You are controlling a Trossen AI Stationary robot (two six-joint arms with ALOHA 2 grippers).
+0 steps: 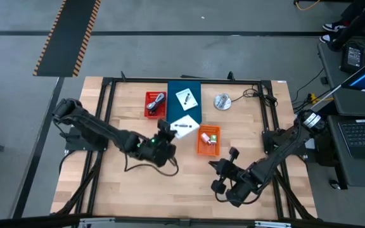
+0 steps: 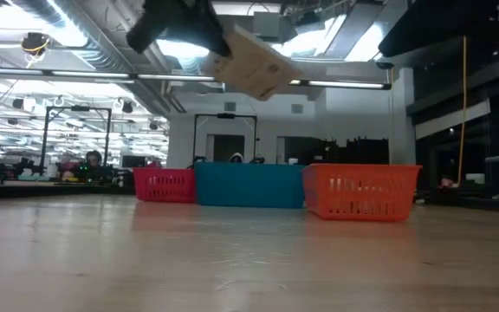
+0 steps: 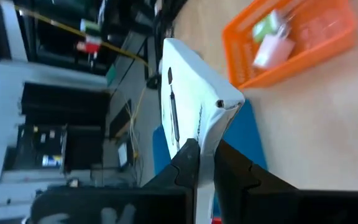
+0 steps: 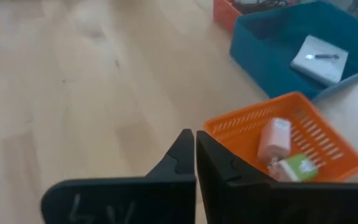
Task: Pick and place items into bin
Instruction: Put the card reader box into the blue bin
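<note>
White card (image 1: 184, 126) up off the worktop (image 1: 132, 190), pinched by one edge in the left hand (image 3: 206, 155), narrow grip, fingers clamped on the card's thin side. Hanging right at the near rim of the blue bin (image 1: 173, 109), partly over it, partly over the gap towards the orange bin (image 1: 201, 149). Seen from table height: well clear of every rim and tilted, one corner dipping.

Looks like the carry-and-drop step. To do it well: push a little farther over the blue bin so the whole card sits inside the walls before letting go. Level the tilt or lower first; a card dropped tilted from this height could glance off the rim and slide out. Aim for bare floor beside the second white card (image 1: 187, 99) already lying in there. Mind the orange bin just beside, with pink block (image 4: 274, 138) and green piece (image 4: 294, 169) inside.

Left arm stretched across the worktop from its own side, forearm nearly flat, wrist rolled so the card lies roughly flat between the fingers. Right hand (image 4: 195, 140) closed on nothing, parked well above the front of the worktop on its own side, pointing towards the orange bin, waiting.
</note>
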